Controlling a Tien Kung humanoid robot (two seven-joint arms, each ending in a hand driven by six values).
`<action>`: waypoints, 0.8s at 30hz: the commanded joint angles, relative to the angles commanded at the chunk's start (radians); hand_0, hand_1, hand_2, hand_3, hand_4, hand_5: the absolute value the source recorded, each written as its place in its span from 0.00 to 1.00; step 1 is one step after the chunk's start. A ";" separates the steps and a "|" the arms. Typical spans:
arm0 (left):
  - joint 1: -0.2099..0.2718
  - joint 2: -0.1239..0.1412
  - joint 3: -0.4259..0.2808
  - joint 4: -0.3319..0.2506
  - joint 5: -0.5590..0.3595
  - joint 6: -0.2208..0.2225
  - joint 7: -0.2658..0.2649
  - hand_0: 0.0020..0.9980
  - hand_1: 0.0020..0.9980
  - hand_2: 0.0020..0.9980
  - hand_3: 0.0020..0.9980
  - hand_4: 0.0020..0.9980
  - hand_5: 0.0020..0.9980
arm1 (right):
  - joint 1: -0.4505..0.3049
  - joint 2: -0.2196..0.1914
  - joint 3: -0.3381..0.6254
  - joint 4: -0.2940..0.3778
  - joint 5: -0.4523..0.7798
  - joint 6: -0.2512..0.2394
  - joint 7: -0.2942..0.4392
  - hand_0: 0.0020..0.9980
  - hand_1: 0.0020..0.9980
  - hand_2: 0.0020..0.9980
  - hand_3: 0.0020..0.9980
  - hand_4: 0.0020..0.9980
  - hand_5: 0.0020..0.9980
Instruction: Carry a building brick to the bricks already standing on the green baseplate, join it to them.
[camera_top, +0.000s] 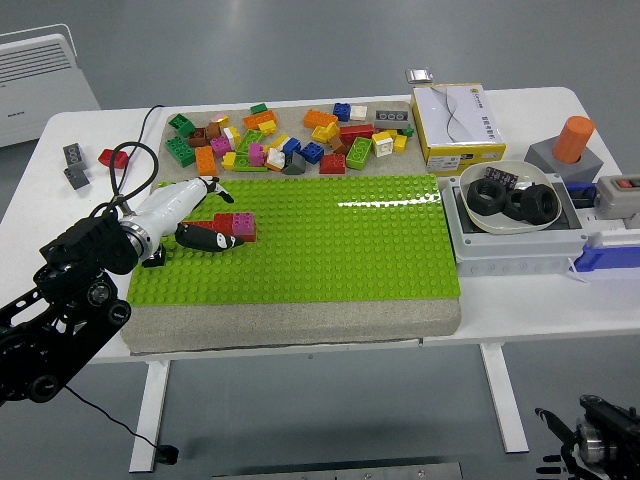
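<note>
The right hand (590, 450) shows only as a dark shape at the bottom right corner, below the table's near edge, and whether its fingers are spread or curled cannot be told. The left arm (60, 320) comes in from the lower left and reaches over the near left part of the green baseplate (330, 250), which lies on a grey mat (300, 320) on the white table (520, 310). The left hand (185, 215), white with black fingertips, hangs over the plate's left end with its fingers loosely extended, holding nothing that can be seen; one dark fingertip (212, 238) points right, just beside the standing bricks. Those are low red bricks seated on the plate, with a pink brick (243, 226) on top at their right end.

To the right stands a grey box carrying a white bowl (512, 190) with black rings in it. Farther back, on the mat beyond the plate, lies a loose pile of bricks (290, 140) in many colours. A yellow carton (458, 125) sits at the far right of the pile, and an orange cylinder (574, 138) stands further right. A few stray bricks (95, 160) lie on the table at the far left.
</note>
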 joint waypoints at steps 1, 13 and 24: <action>0.015 0.007 -0.015 -0.020 -0.003 0.009 -0.005 1.00 0.98 0.98 0.71 0.90 0.38 | 0.001 0.002 0.011 0.001 -0.014 0.006 0.000 0.58 0.55 0.68 0.80 0.94 1.00; 0.249 0.088 -0.159 -0.141 -0.096 0.240 -0.250 0.97 0.89 0.88 0.66 0.78 0.25 | -0.010 0.022 0.014 0.001 -0.017 0.018 0.000 0.58 0.57 0.70 0.83 0.94 1.00; 0.347 0.102 -0.206 -0.135 -0.086 0.257 -0.293 0.97 0.89 0.88 0.67 0.78 0.25 | -0.024 0.037 0.043 0.005 -0.069 0.036 0.000 0.58 0.58 0.71 0.87 0.94 1.00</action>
